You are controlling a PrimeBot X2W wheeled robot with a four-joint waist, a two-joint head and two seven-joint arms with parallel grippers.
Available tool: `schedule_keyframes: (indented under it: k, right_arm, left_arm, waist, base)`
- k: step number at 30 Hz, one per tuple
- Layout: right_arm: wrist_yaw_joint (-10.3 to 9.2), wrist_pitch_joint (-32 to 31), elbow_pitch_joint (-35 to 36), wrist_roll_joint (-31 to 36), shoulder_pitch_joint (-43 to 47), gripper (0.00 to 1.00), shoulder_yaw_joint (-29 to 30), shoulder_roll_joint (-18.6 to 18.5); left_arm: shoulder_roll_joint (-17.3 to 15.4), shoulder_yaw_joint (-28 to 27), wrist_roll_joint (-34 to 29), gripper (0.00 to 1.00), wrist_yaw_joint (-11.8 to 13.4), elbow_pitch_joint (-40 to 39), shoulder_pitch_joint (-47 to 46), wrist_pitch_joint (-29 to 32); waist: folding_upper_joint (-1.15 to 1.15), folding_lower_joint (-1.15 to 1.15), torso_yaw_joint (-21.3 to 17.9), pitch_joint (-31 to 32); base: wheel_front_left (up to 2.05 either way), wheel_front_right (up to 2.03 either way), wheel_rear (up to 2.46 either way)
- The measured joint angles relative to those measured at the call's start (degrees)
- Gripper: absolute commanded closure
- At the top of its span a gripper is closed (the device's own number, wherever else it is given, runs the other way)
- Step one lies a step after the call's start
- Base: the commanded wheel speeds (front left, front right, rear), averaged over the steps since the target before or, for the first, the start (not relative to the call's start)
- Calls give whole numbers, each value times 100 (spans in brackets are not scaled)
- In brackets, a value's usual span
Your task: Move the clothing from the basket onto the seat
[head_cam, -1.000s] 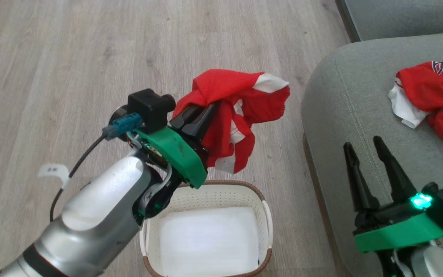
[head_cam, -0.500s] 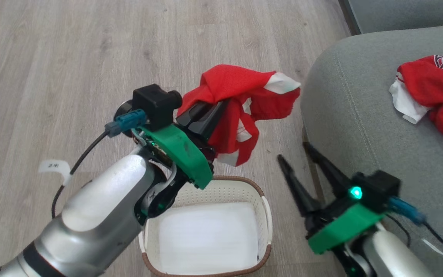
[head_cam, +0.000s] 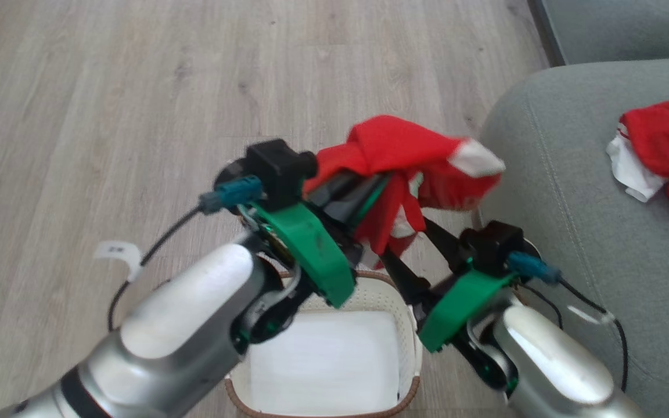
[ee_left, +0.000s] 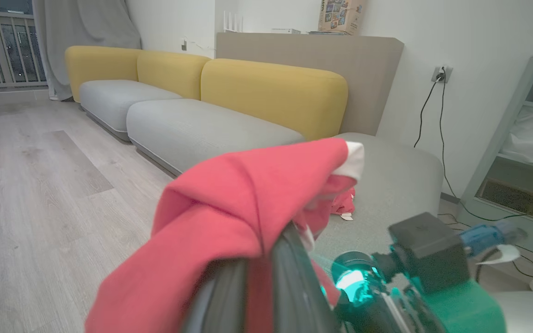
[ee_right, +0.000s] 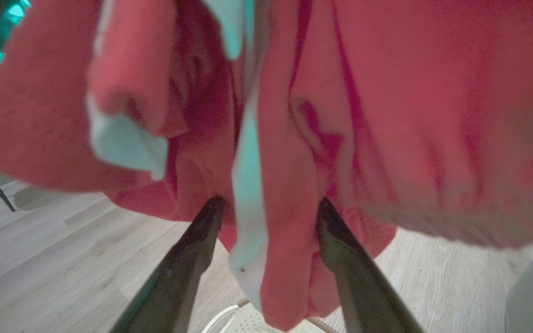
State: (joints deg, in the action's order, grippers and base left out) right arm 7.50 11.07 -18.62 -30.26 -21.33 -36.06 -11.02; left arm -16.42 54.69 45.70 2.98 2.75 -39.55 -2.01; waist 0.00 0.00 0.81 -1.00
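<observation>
Nearest the robot, the basket (head_cam: 395, 296) stands on the floor (head_cam: 108, 87) just beside the seat's rounded corner. Only the white liner (head_cam: 323, 366) shows inside it, though the left arm (head_cam: 183, 331) hides its far-left part.

Above its far rim the left gripper (head_cam: 369, 186) is pinched on a red garment (head_cam: 410, 145). It holds the garment high, I'd say so the cloth hangs clear of the rim for the trip across. The right gripper (ee_right: 266, 206) sits underneath with its fingers spread. A white-striped fold dangles between them without being nipped, so the gripper is probably placed to gather the loose tail before it drags or snags.

The left fingertips are buried in cloth, so I can't tell how much fabric they have. The garment is also blurred from the head camera.

Beyond lies the seat (head_cam: 567, 220). The held garment hangs over the floor, just short of the seat's near edge. Another garment (head_cam: 659, 139) already rests on the seat towards its right side, cut off by the picture's edge and well apart from the held one
</observation>
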Motion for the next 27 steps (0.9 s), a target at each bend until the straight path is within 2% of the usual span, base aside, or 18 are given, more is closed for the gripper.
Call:
schedule_keyframes:
  k: [6, 10, 11, 12, 13, 20, 27]
  right_arm:
    - [0, 159, -646, -240, -528, 0, -412, 24]
    - [0, 274, -873, -282, -655, 0, -391, 54]
    - [0, 296, -907, -282, -659, 9, -352, 73]
    - [0, 314, -933, -281, -659, 67, -330, 92]
    - [0, 315, -953, -274, -659, 100, -323, 112]
    - [0, 315, -913, -253, -651, 100, -148, 163]
    - [0, 316, -505, -160, -488, 100, 294, 130]
  left_arm:
    - [138, 109, 46, 100, -46, -56, 1, 52]
    - [178, 164, 62, 100, -46, -55, 1, 90]
    - [187, 177, 94, 100, -46, -55, 2, 90]
    - [191, 180, 103, 100, -46, -55, 2, 90]
    - [191, 180, 104, 100, -46, -55, 2, 90]
    - [155, 166, 114, 100, -2, -38, 4, 82]
    - [59, 44, 157, 100, 58, 157, 30, -5]
  waist:
    - [0, 0, 170, 47]
    - [0, 0, 257, 68]
    - [0, 0, 270, 70]
    - [0, 0, 278, 66]
    - [0, 0, 285, 59]
    - [0, 0, 243, 2]
    - [0, 1, 157, -22]
  base:
    - [0, 0, 0]
    - [0, 0, 0]
    - [0, 0, 0]
    - [0, 0, 0]
    - [0, 0, 0]
    - [0, 0, 0]
    - [0, 0, 0]
